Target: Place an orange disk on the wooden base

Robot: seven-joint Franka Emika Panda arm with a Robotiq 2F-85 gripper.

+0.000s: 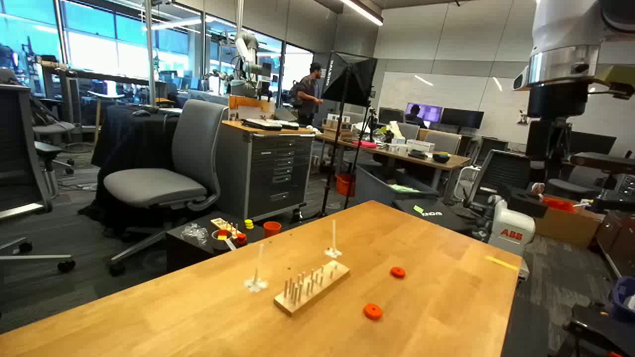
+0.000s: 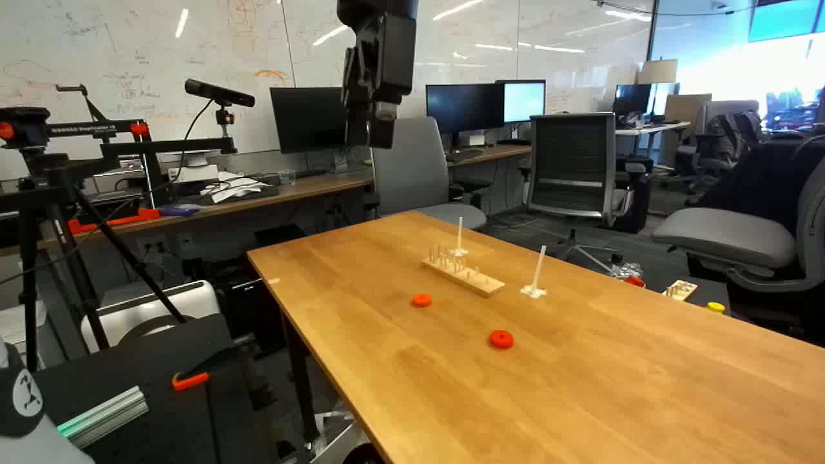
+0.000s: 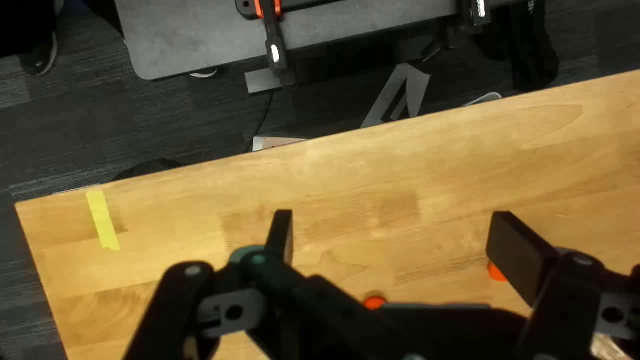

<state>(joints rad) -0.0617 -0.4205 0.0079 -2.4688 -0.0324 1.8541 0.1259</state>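
Observation:
The wooden base is a low pale block with several thin upright pegs. It lies on the tabletop in both exterior views. Two orange disks lie flat and apart on the table beside the base. The disk closer to the yellow tape also shows in an exterior view and the wrist view. The other disk also shows there, and is partly hidden behind a finger in the wrist view. My gripper is open and empty, high above the table.
Two thin white upright rods stand on the table near the base. Yellow tape marks a table corner. A low black stand beside the table holds another peg block, yellow disks and an orange cup.

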